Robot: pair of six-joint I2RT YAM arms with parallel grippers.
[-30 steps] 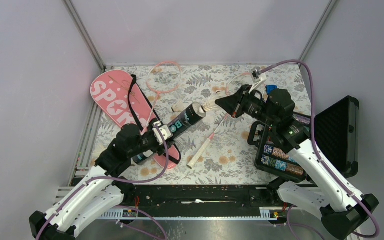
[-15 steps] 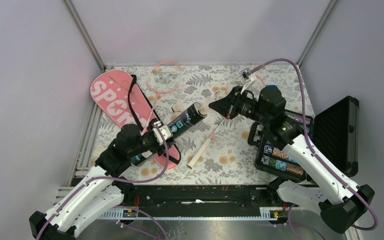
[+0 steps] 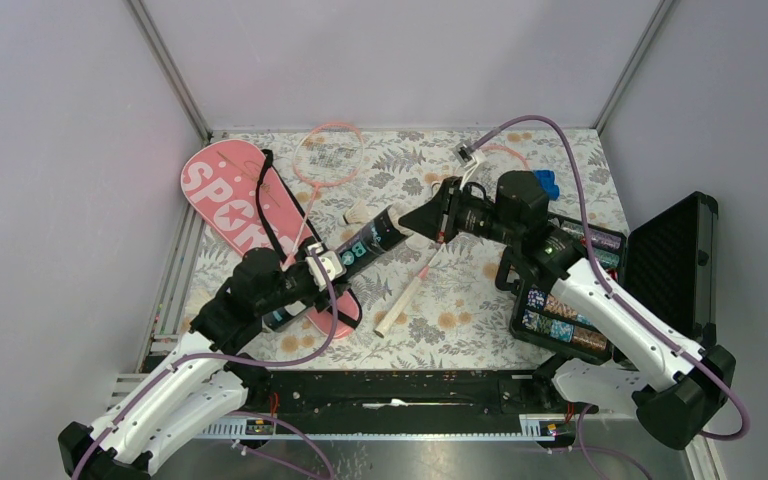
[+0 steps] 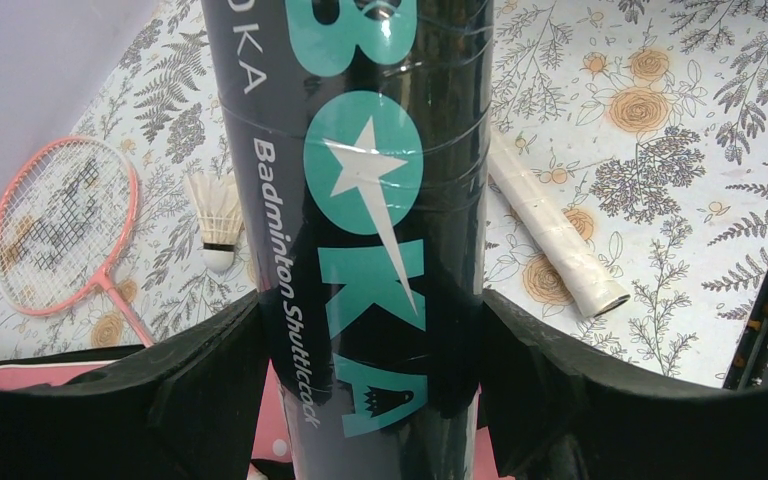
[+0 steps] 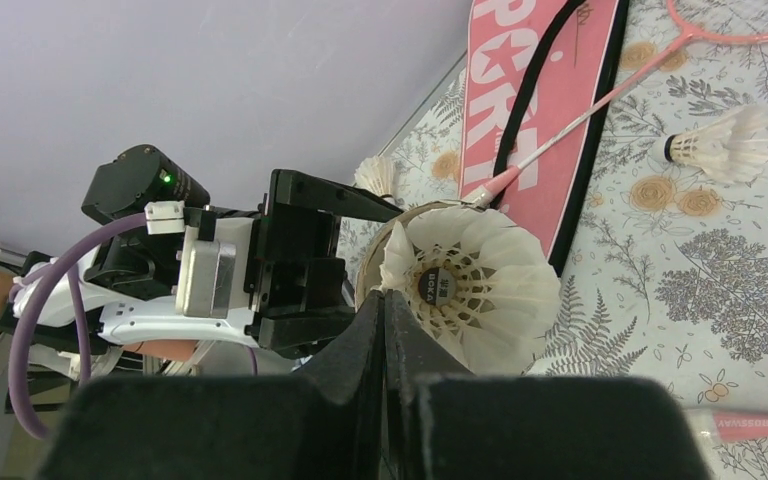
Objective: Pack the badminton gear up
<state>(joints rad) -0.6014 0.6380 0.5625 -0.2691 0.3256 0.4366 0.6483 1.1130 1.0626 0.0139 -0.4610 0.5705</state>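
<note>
My left gripper [image 3: 326, 268] [image 4: 375, 345] is shut on the black tube with teal print [image 3: 370, 240] [image 4: 360, 200], holding it slanted over the pink "SPORT" bag [image 3: 228, 200] [image 5: 535, 90]. My right gripper [image 3: 407, 221] [image 5: 384, 302] is shut on the feather skirt of a white shuttlecock [image 5: 470, 280], cork first at the tube's open mouth. Two loose shuttlecocks [image 3: 358, 213] [image 3: 438, 185] lie behind the tube. One pink racket's head [image 3: 328, 155] [image 4: 60, 225] lies at the back. The other racket's cream handle [image 3: 398, 298] [image 4: 560, 250] lies at centre, its head hidden by my right arm.
An open black case of patterned rolls [image 3: 565, 310] stands at the right under my right arm, its lid [image 3: 675, 262] raised. A small blue toy [image 3: 546, 184] sits behind that arm. Grey walls close off the back and both sides.
My right arm has swung left, carrying the shuttlecock from a short way off up to the tube's mouth. The left arm and tube have stayed still.
</note>
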